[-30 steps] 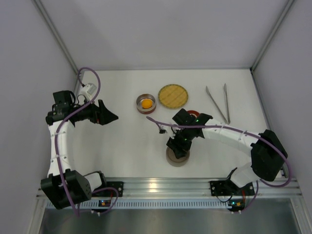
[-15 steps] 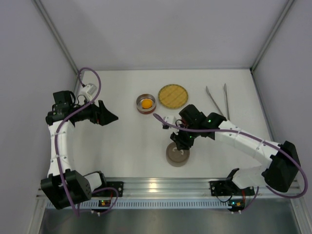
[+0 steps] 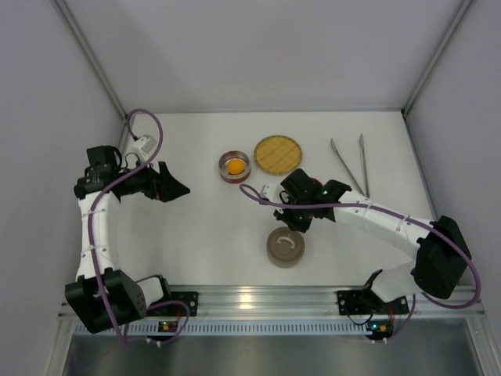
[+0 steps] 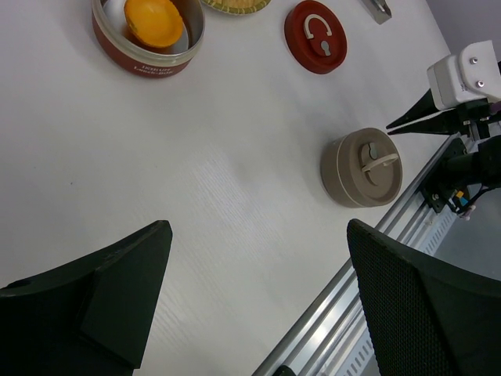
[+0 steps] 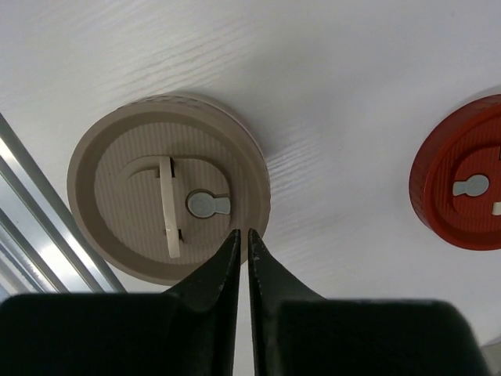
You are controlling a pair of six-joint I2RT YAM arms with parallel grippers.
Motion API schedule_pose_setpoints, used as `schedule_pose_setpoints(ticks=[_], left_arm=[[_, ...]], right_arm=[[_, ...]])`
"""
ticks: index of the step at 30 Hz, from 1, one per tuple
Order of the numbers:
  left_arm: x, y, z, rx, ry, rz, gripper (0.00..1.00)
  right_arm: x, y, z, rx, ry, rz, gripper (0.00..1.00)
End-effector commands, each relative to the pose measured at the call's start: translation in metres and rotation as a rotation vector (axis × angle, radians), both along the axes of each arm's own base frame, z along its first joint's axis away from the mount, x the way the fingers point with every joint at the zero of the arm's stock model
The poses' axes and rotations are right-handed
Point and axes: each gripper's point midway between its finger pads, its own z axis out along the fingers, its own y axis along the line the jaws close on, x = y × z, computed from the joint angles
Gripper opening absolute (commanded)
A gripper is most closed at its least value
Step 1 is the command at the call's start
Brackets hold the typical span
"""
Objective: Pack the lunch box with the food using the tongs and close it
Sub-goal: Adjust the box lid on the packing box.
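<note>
My right gripper [image 5: 241, 235] pressed together, empty | slim silver metal tongs [image 3: 351, 166] beyond it, untouched | left gripper [image 4: 257, 235] spread | packing, closing remain

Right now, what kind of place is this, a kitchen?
Probably a robot practice booth, not a kitchen. Grey panels wall in a white table, two robot arms are bolted to a metal rail, and tins, a woven plate and tongs lie out.

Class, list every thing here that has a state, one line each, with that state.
red tin: open, orange ball inside
red lid: off, lying flat
beige tin: lid on
tongs: lying flat, unheld
left pincer: open, empty
right pincer: shut, empty
</note>
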Motion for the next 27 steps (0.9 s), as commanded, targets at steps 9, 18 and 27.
schedule_pose_setpoints(ticks=[9, 18, 27], left_arm=[[0.001, -0.002, -0.004, -0.007, -0.002, -0.031, 0.98], [-0.001, -0.003, -0.005, -0.003, 0.002, -0.035, 0.98], [-0.005, -0.003, -0.003, 0.012, -0.012, -0.054, 0.98]], right_arm=[[-0.03, 0.02, -0.002, 0.052, 0.058, 0.132, 0.41], [-0.057, 0.025, -0.014, 0.026, 0.087, 0.219, 0.48], [-0.043, 0.031, 0.005, 0.075, 0.027, 0.203, 0.62]])
